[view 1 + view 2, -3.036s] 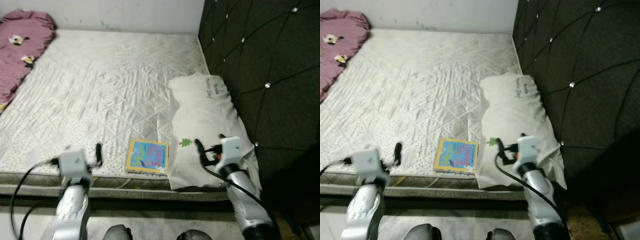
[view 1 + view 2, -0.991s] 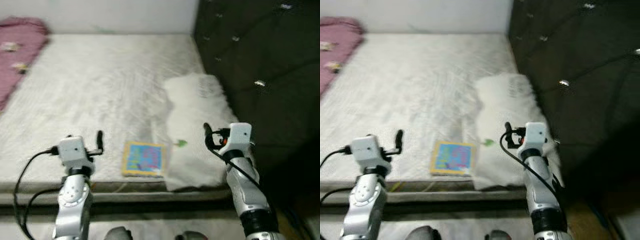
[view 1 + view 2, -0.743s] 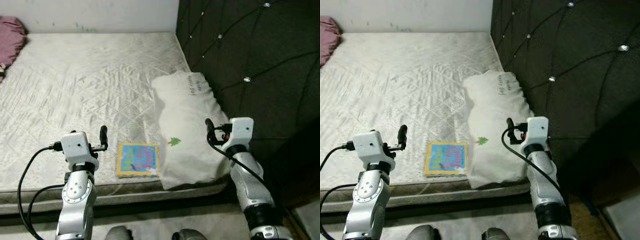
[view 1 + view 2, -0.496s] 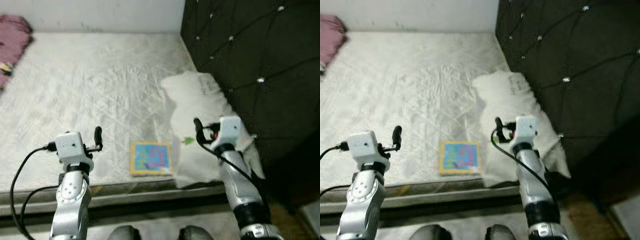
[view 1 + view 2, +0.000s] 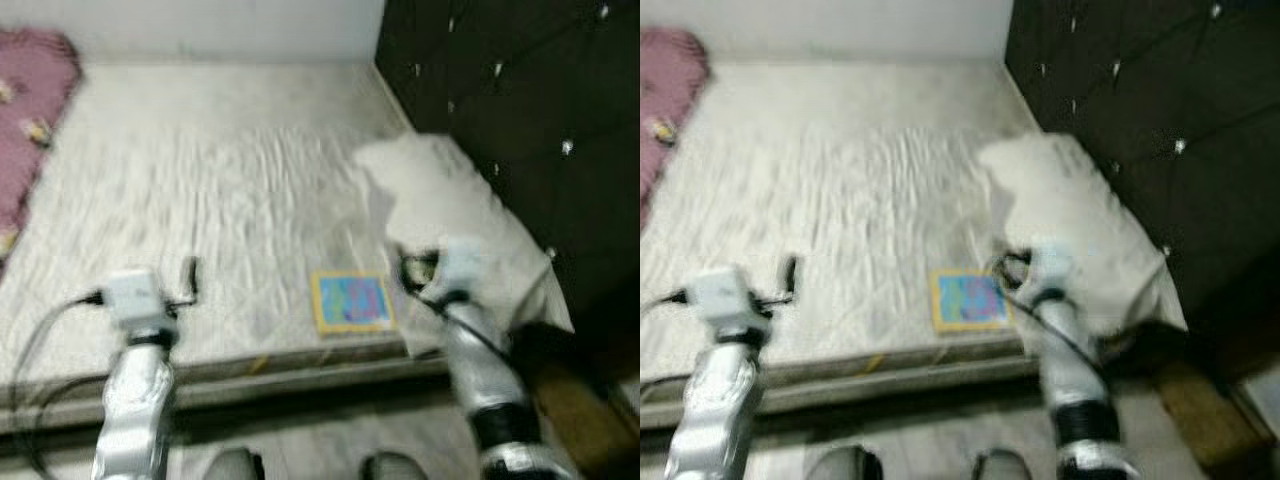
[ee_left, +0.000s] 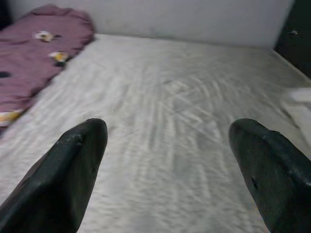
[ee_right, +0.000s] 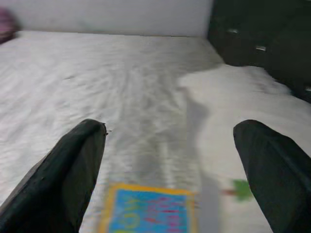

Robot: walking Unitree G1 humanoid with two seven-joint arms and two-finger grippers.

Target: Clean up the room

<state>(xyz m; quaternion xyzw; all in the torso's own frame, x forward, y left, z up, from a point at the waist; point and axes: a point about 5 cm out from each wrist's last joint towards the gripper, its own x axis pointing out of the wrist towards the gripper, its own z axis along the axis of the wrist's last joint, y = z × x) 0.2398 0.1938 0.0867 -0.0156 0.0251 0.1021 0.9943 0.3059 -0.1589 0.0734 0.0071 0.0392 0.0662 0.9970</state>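
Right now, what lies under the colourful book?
The book lies flat on the bare quilted mattress, near its front edge, beside the white pillow. Whatever might sit beneath the book is covered.

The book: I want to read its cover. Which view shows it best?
The right wrist view: the book lies close, between the open jaws, though cut off. Both eye views show it whole but small and blurred.

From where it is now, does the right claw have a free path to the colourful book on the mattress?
Probably yes. The right claw is open, the book lies flat just ahead of it, and nothing lies between; the pillow sits beside it.
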